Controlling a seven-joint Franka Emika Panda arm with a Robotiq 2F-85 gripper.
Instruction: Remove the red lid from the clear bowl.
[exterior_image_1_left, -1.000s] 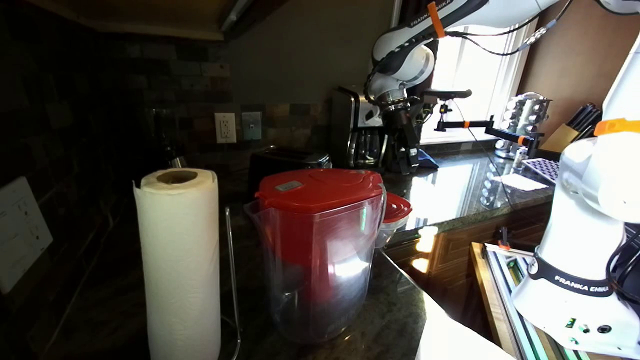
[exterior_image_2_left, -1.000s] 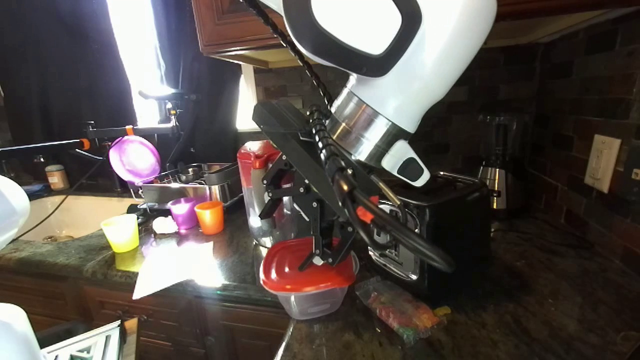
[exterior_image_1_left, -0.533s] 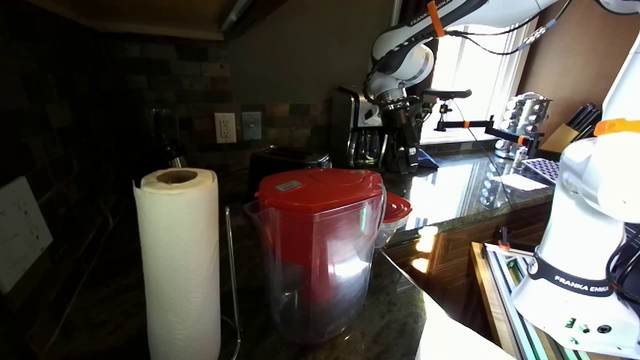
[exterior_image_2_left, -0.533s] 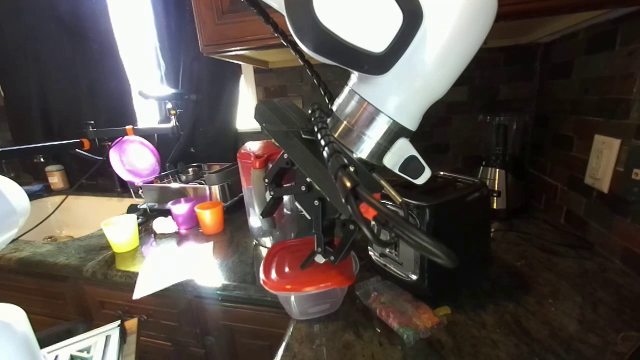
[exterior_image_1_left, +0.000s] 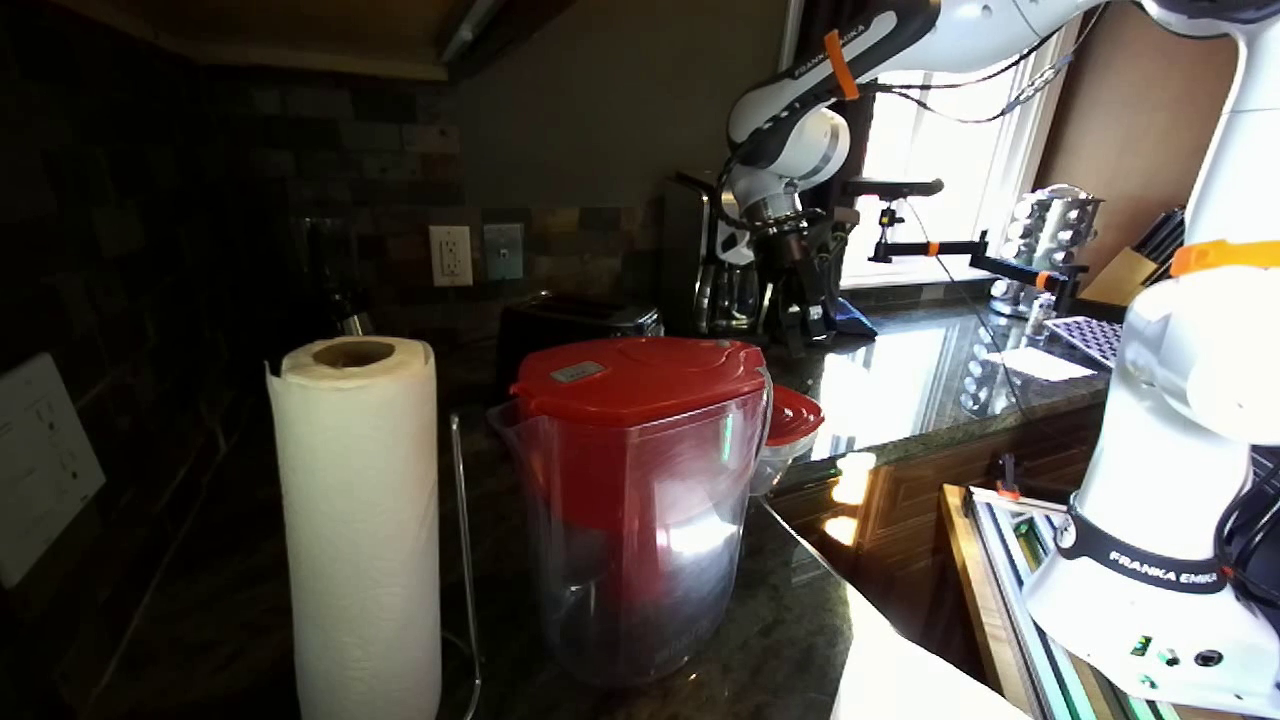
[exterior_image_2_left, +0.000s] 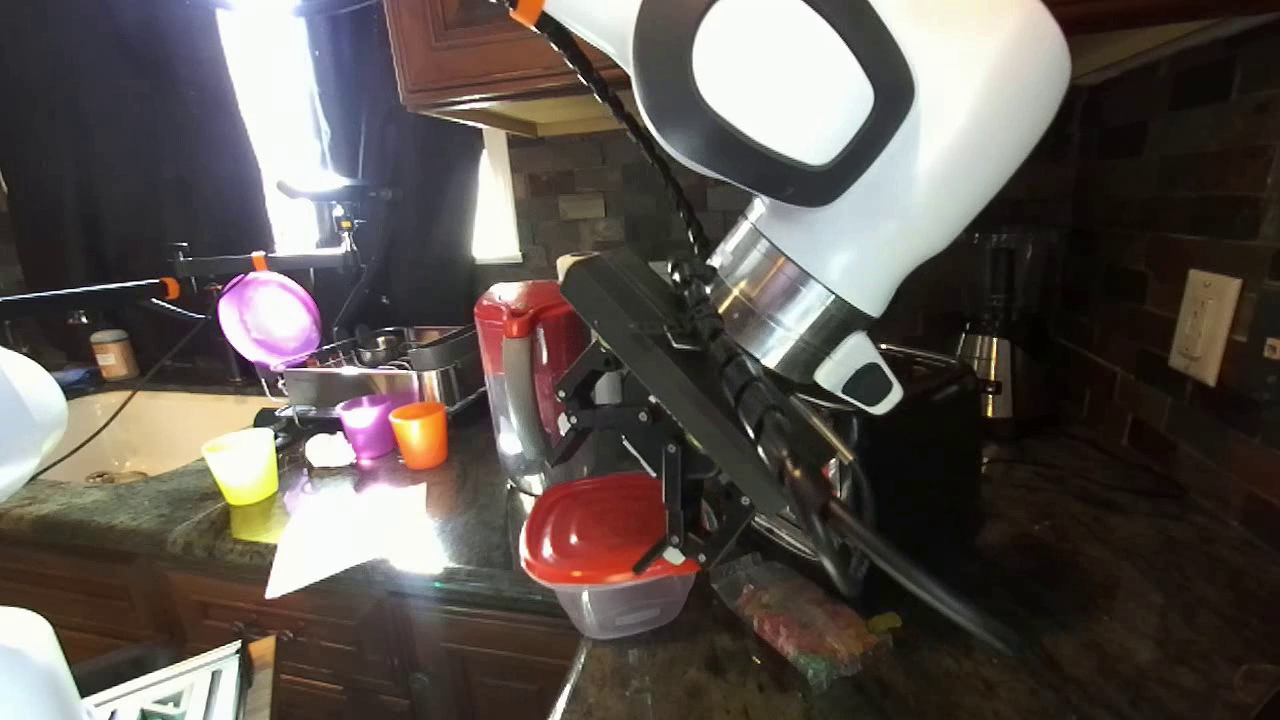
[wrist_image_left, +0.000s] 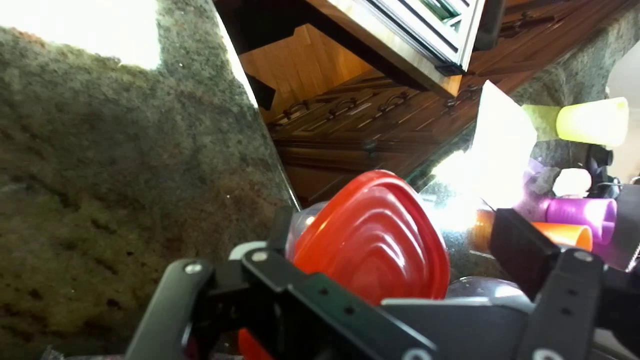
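Note:
A red lid (exterior_image_2_left: 600, 520) covers the clear bowl (exterior_image_2_left: 625, 605) at the counter's corner. My gripper (exterior_image_2_left: 607, 503) leans over it with its fingers wide apart. In that exterior view, the nearer finger overlaps the lid's right side; whether it touches cannot be told. In the wrist view, the red lid (wrist_image_left: 370, 245) lies in the gap of my gripper (wrist_image_left: 400, 232), closer to the left finger, and only a sliver of the clear bowl (wrist_image_left: 300, 222) shows. The pitcher partly hides the red lid (exterior_image_1_left: 797, 412) and the clear bowl (exterior_image_1_left: 775, 468) in an exterior view.
A red-lidded pitcher (exterior_image_2_left: 520, 400) stands just behind the bowl, and a black toaster (exterior_image_2_left: 930, 480) to its right. A candy bag (exterior_image_2_left: 805, 620) lies alongside. Yellow (exterior_image_2_left: 243, 465), purple (exterior_image_2_left: 367, 425) and orange (exterior_image_2_left: 420, 435) cups sit further off. The counter edge (wrist_image_left: 275, 155) runs close by.
In the last half second my arm has shifted right and lower in an exterior view, uncovering more of the lid's middle. Fingers stay spread; lid and bowl have not moved.

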